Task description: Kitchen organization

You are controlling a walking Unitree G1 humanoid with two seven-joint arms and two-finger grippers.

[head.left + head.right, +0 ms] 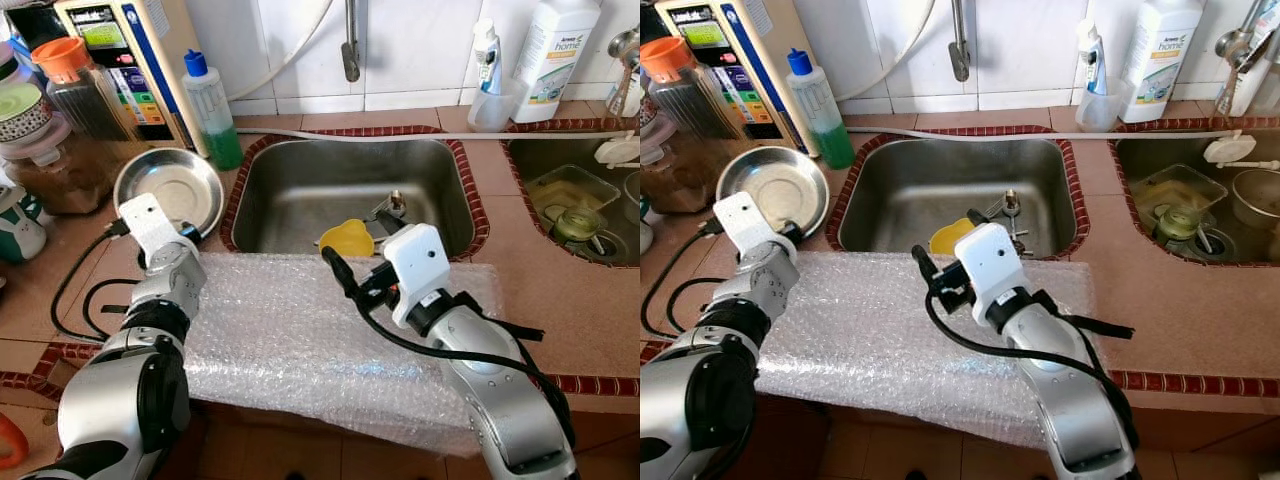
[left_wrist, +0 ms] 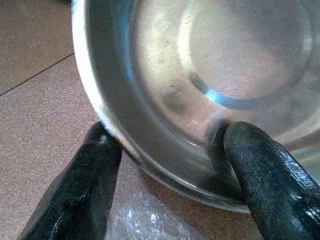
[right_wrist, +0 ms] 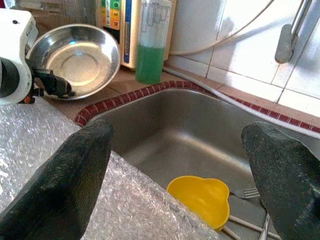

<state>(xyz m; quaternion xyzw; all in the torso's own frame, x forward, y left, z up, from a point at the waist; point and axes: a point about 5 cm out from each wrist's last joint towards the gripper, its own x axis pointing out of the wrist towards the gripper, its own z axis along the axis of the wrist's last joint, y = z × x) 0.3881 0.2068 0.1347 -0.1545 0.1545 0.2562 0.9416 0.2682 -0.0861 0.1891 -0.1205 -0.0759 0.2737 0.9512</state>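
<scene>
A round steel bowl sits on the tiled counter left of the sink. My left gripper is open at the bowl's near rim, one finger outside the wall and one inside. In the sink lies a small yellow bowl beside some cutlery. My right gripper hangs open over the far edge of a bubble wrap sheet, just short of the yellow bowl, with nothing between its fingers.
A green soap bottle, a white appliance and jars crowd the counter's back left. A second basin with dishes lies at the right. A tap hangs above the sink. Black cable loops by my left arm.
</scene>
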